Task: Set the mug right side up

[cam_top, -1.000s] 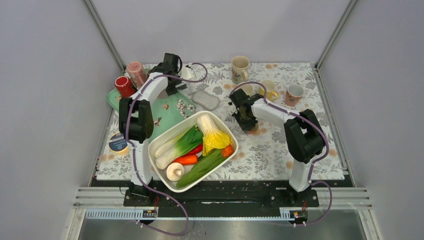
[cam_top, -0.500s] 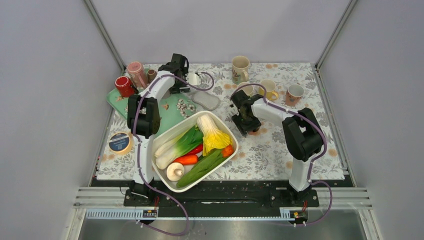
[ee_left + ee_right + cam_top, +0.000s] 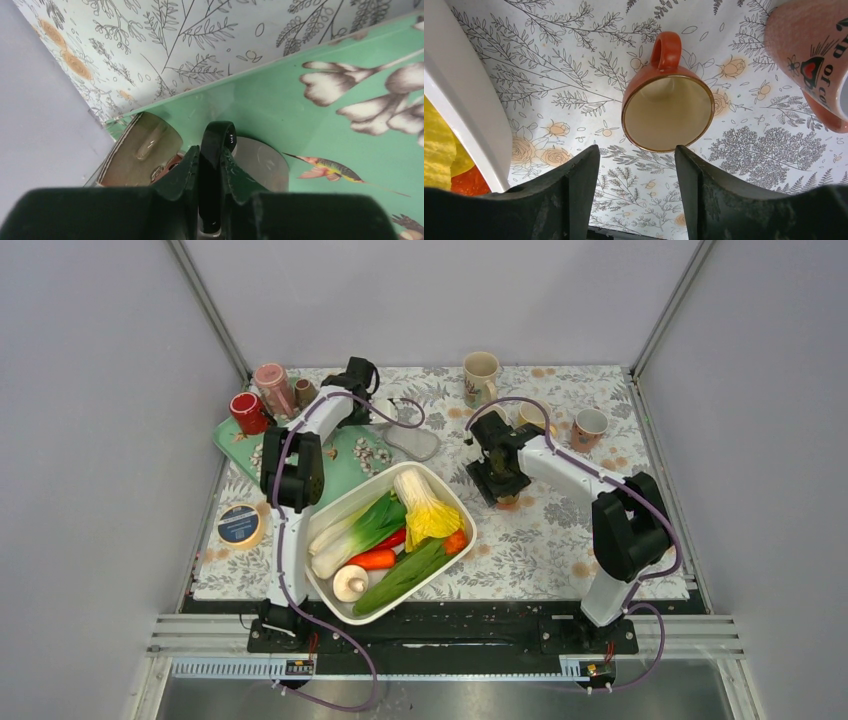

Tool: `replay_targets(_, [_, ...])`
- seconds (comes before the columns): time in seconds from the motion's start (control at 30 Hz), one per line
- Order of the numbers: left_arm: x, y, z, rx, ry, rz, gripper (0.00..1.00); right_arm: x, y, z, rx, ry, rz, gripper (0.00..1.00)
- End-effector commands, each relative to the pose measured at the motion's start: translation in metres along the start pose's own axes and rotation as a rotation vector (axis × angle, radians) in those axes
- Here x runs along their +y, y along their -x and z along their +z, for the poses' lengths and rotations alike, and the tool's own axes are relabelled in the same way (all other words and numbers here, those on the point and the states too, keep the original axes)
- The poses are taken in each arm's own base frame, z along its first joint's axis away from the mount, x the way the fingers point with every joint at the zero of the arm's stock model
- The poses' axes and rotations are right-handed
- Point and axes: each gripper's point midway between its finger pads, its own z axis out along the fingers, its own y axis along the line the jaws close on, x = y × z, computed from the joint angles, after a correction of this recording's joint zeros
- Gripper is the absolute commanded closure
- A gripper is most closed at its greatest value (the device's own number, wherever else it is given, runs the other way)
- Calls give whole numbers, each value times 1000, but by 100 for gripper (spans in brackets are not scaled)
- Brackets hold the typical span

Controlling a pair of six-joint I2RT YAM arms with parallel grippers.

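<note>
In the left wrist view my left gripper [image 3: 210, 150] is shut on the black handle [image 3: 220, 137] of a pale mug. The mug's flat grey end [image 3: 262, 162] shows just past the fingers, over the green cutting board [image 3: 310, 125]. From above, the left gripper [image 3: 370, 395] is at the board's far edge with the mug hidden under it. My right gripper [image 3: 636, 160] is open above an orange mug [image 3: 667, 107] that stands mouth up with a cream inside and nothing between the fingers. From above, the right gripper [image 3: 496, 478] hides most of that mug.
A white tub of vegetables [image 3: 325, 585] fills the near middle. A red mug [image 3: 247, 412], a pink tumbler [image 3: 272, 385], a cream mug [image 3: 480, 375], a yellow-handled mug [image 3: 540, 418] and a pink mug [image 3: 588, 425] stand at the back. A tan cup [image 3: 142, 150] stands near my left fingers.
My left gripper has turned, come down and shut on the black handle. The right gripper has opened and let go of the orange mug.
</note>
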Motion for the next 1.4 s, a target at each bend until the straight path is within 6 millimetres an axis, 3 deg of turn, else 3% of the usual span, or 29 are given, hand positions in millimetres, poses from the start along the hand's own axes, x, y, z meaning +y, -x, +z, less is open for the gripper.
replay_targets(0.0, [16,4,-25,-41,54,-54,100,-2,7,-27,-57,16,2,34])
replay_targets(0.17, [33,3,-48,-79,146,-187,100,-10,7,-47,-88,-15,2,27])
replay_targets(0.23, [37,10,-67,-140,164,-267,100,-12,8,-56,-110,-21,3,22])
replay_targets(0.37, [46,26,-119,-315,196,-463,100,-12,18,-79,-190,-5,15,1])
replay_targets(0.53, [58,44,-197,-563,226,-681,100,22,50,-109,-389,190,34,1])
replay_targets(0.77, [30,90,-284,-866,-7,-728,100,83,102,-188,-771,609,47,1])
replay_targets(0.87, [10,109,-315,-960,-148,-735,100,94,124,-215,-904,725,78,1])
replay_targets(1.17, [-21,136,-399,-1183,-325,-699,100,115,162,-235,-1010,965,186,0])
replay_targets(1.37, [-31,146,-429,-1266,-404,-686,100,133,178,-229,-947,1144,245,0])
